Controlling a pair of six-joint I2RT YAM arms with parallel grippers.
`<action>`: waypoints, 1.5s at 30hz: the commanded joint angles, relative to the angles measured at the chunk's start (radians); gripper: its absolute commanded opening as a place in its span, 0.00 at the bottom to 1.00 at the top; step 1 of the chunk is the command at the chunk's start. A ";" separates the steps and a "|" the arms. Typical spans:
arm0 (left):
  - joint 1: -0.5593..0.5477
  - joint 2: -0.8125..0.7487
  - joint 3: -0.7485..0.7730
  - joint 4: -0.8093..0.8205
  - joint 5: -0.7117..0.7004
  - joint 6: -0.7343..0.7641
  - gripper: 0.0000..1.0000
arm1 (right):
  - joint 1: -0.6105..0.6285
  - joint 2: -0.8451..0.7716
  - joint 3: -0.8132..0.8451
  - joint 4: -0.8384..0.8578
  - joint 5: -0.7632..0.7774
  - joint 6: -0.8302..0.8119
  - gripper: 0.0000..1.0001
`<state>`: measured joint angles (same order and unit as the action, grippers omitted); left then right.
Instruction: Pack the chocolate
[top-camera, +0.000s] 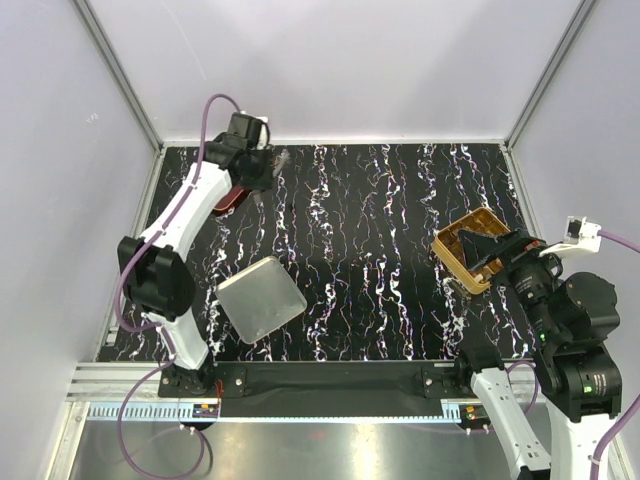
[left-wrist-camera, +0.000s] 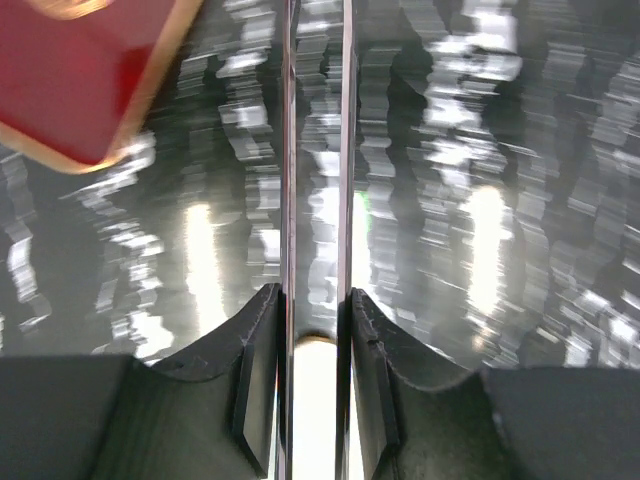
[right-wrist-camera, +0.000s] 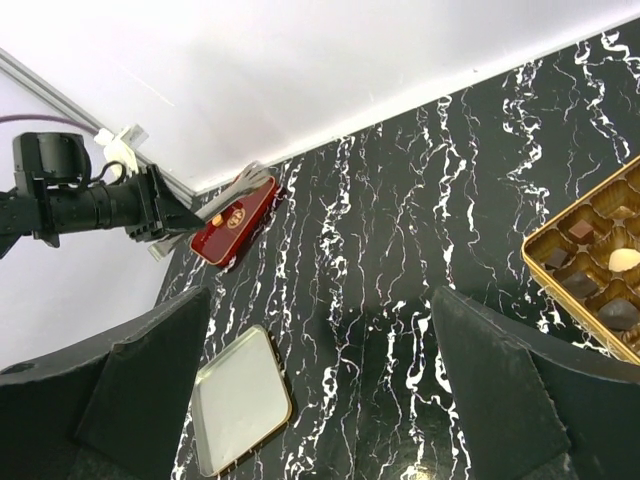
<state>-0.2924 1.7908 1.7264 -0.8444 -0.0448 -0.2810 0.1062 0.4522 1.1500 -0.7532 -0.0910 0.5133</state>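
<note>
Several chocolates (right-wrist-camera: 585, 231) lie in the box (right-wrist-camera: 548, 268) at 3 o'clock from the nearer right tool (right-wrist-camera: 320, 295), jaws apart; the left tool (left-wrist-camera: 315, 292) clamps a pair of metal tongs.

Black white-veined table (top-camera: 380, 200) carries a square silver tray (top-camera: 261, 298) flat at front left, a gold compartmented box (top-camera: 456, 266) at right, a red gold-rimmed tray (right-wrist-camera: 235, 222) far left, and beside it a pair of metal tongs held in the left tool.

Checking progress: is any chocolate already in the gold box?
Yes, the right wrist view shows several chocolate pieces sitting in the gold box's compartments.
</note>
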 joint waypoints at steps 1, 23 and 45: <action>-0.100 -0.082 0.081 0.065 0.102 -0.015 0.29 | 0.006 0.006 0.042 0.000 0.000 0.013 1.00; -0.772 0.219 0.331 0.246 0.307 -0.132 0.27 | 0.007 -0.003 0.040 -0.015 0.004 0.022 1.00; -0.786 0.369 0.366 0.350 0.313 -0.061 0.32 | 0.007 -0.001 0.011 0.006 0.004 0.011 1.00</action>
<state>-1.0790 2.1571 2.0361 -0.5739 0.2443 -0.3733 0.1062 0.4522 1.1587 -0.7753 -0.0952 0.5320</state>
